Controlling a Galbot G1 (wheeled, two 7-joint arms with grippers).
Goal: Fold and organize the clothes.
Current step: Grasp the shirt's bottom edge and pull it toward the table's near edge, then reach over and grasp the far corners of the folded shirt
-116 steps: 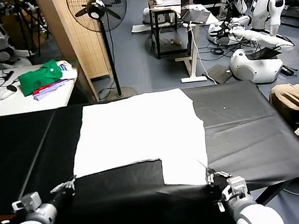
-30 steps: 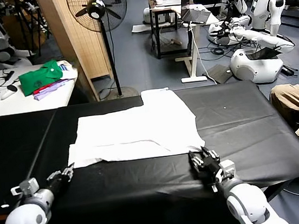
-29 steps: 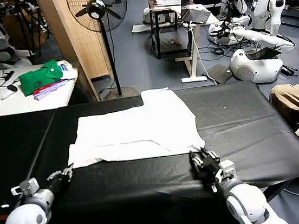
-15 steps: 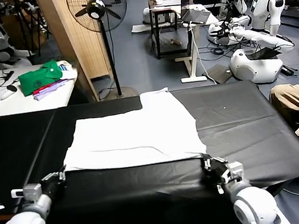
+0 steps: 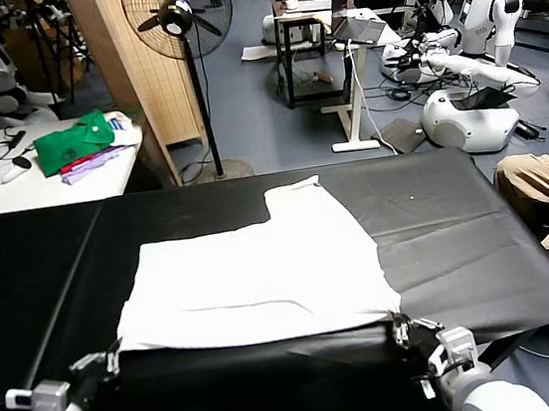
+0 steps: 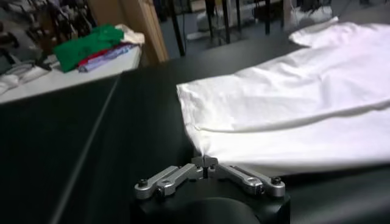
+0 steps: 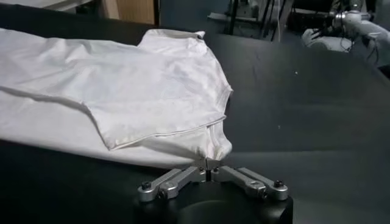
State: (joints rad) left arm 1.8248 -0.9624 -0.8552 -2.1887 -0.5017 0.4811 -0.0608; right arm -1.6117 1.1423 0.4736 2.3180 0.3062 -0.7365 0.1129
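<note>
Biggest thing here is the black table [image 5: 479, 240], with the white T-shirt [image 5: 253, 273] spread flat across the middle of it, folded over itself, one sleeve poking toward the far edge. Off to the left of the table sits a white desk [image 5: 12, 188] with a green garment [image 5: 74, 140] piled on it.

Near edge of the shirt: the left gripper [image 6: 205, 163] is clenched on the shirt's near-left corner, cloth bunched right at the tips. The right gripper [image 7: 209, 162] looks pinched on the near-right corner too, fabric gathered where its fingers meet.

Looks like the middle of a fold, both near corners held taut. Next move probably wants both corners let go.
</note>
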